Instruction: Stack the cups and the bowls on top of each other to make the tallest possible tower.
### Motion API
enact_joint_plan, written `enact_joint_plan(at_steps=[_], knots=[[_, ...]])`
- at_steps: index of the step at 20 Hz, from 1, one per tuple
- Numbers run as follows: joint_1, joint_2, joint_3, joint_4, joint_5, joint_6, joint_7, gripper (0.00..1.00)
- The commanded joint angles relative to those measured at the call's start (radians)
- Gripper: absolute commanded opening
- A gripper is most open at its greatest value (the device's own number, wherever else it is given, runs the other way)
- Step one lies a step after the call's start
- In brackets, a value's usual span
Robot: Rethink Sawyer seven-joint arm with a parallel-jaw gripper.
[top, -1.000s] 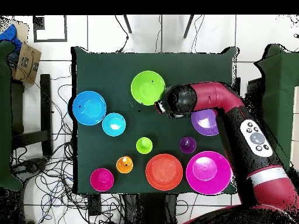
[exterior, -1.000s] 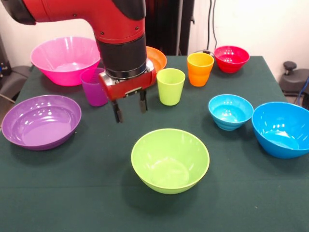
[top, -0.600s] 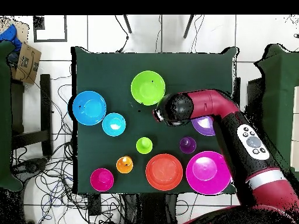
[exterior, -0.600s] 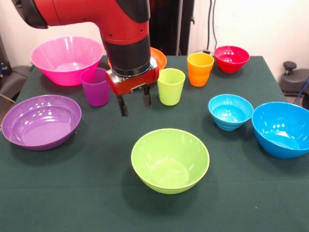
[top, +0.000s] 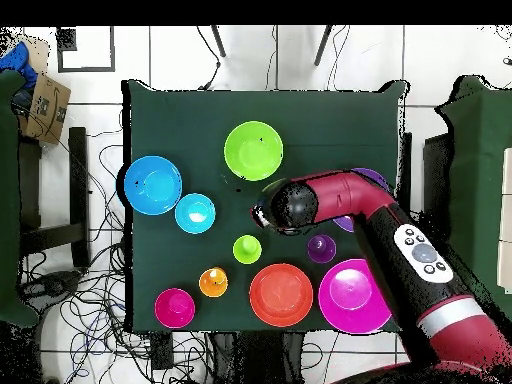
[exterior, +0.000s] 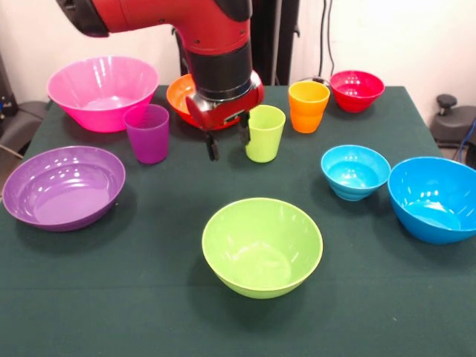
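1. We see nothing stacked yet: every bowl and cup stands alone on the table.
2. Our gripper hangs empty, jaws spread, just left of the lime green cup.
3. The purple cup stands further left, the orange cup right; the whole tower remains to build.

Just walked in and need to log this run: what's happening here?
A red robot arm holds its open, empty gripper just above the table, between the purple cup and the lime green cup, closer to the green one. Nothing is stacked yet; every cup and bowl sits apart on the green table.
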Motion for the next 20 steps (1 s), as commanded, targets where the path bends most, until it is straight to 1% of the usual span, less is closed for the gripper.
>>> enact_joint_plan(at_steps=[1,3,8,20], knots=[[0.003,-0.050,-0.052,0.112,0.003,-0.026,0.038,1.00],[-0.001,-0.056,-0.051,0.116,0.007,-0.024,0.035,1.00],[-0.011,-0.045,-0.042,0.078,0.012,-0.001,-0.001,1.00],[-0.004,-0.019,-0.031,-0.013,0.022,0.078,-0.069,1.00]])
